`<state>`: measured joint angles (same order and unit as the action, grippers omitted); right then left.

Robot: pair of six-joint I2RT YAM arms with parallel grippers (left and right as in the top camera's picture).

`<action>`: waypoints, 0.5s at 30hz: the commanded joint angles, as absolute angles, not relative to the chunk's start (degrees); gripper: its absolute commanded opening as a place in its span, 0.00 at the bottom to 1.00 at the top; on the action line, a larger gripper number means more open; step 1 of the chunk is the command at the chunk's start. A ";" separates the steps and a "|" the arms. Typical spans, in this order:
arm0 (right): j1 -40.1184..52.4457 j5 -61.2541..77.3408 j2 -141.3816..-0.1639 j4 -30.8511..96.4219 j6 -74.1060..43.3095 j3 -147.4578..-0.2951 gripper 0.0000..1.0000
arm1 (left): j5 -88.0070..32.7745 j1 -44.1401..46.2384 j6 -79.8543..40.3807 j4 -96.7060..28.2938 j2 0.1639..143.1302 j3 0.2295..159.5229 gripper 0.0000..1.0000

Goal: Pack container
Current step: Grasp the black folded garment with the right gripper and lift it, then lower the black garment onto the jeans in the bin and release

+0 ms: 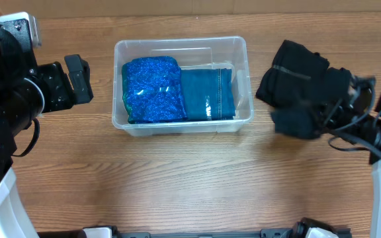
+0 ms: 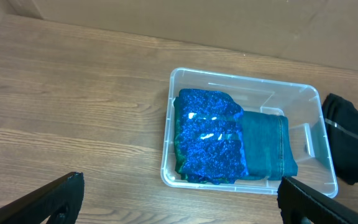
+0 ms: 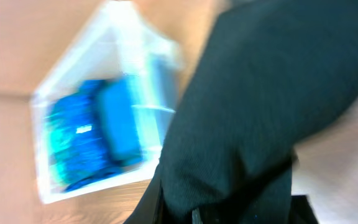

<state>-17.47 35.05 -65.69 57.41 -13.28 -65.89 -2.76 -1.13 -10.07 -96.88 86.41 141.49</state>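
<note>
The right gripper (image 1: 329, 99) clutches a bulky black garment (image 1: 296, 79); drooping folds could snag the container (image 1: 180, 41) rim to its left. The left gripper (image 1: 78, 79) gapes wide, empty.

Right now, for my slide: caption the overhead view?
Right hand holds a black garment beside the clear bin, already packed with sparkly blue cloth and folded denim; left hand open.

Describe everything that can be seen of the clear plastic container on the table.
The clear rectangular plastic container has rounded corners and a thick rim. It stands upright and open on the wooden table. Inside lie, side by side, a folded sparkly blue cloth and a folded teal denim-like cloth. The black cloth beside it does not touch it.
</note>
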 commanded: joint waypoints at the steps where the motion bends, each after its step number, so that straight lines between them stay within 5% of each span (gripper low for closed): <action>1: -7.31 39.79 -64.51 51.24 -22.28 -67.46 0.04 | -2.37 -0.84 -8.97 -96.77 86.24 141.82 1.00; 7: 10.07 39.53 -70.35 30.00 -29.56 -67.46 0.04 | -2.37 -0.84 -8.97 -96.77 86.24 141.82 1.00; 15: 17.80 39.42 -86.85 10.37 -35.70 -67.46 0.04 | -2.37 -0.84 -8.97 -96.79 86.24 141.82 1.00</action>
<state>16.69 39.27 -81.60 13.39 -32.32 -66.48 -2.76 -1.13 -10.07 -96.90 86.41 141.47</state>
